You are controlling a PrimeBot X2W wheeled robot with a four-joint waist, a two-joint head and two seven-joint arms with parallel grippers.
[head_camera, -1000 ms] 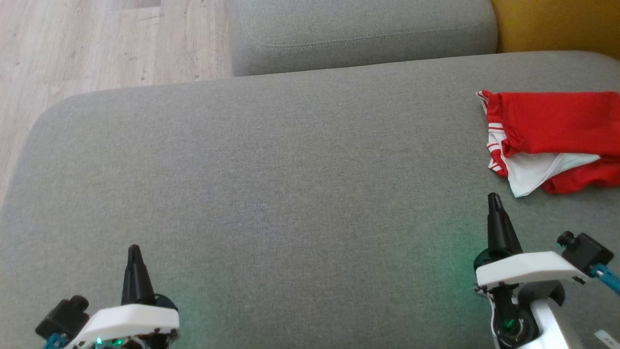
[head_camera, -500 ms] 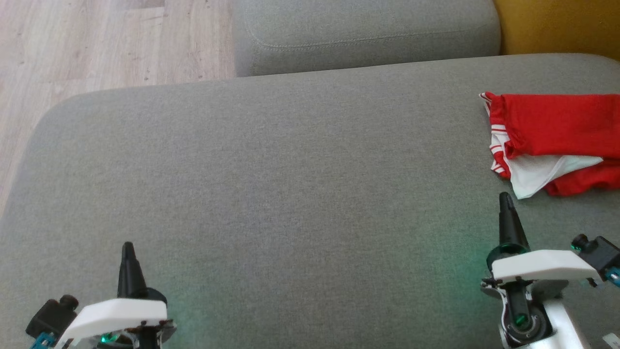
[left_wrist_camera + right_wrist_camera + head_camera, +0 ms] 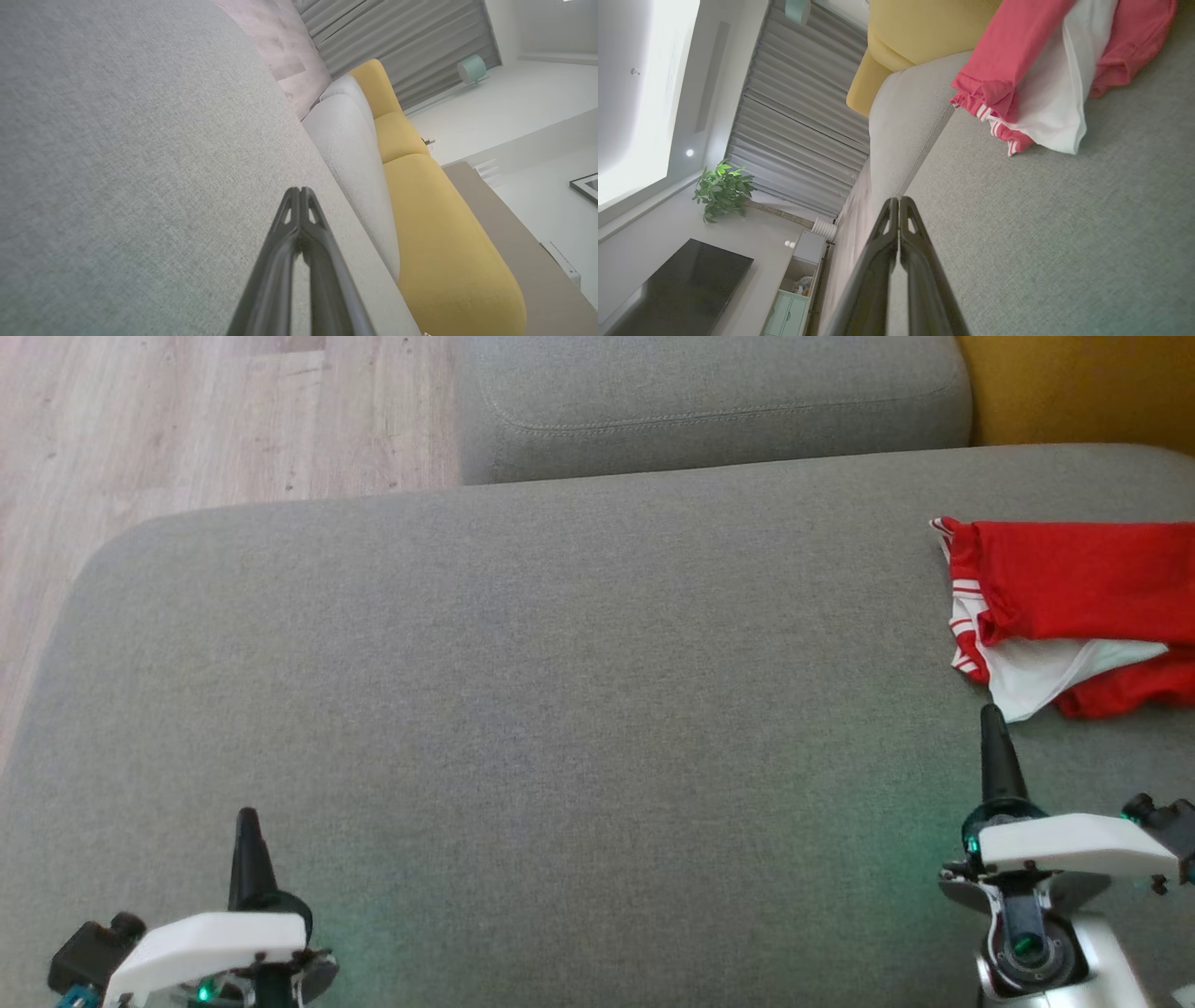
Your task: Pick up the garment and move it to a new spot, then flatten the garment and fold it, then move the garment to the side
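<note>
Clenched and empty, left hand (image 3: pixel 246 816) and right hand (image 3: pixel 990 711) (garment (image 3: pixel 1074 574) lies near the right one).

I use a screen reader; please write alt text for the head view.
A red and white garment lies on a grey sofa cushion at the picture's right edge. The left gripper, lower left, and right gripper, lower right, are shut and empty.

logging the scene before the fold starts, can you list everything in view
seat cushion: one, grey, below both grippers
garment: one, red and white, loosely folded on the seat cushion, far right
second cushion: one, grey, beyond the seat cushion
yellow cushion: one, yellow, top right corner
floor: one, pale wood, top left
plant: one, green, beside curtains, right wrist view
left gripper: one, dark, shut, lower left
right gripper: one, dark, shut, lower right, tip near garment
</note>
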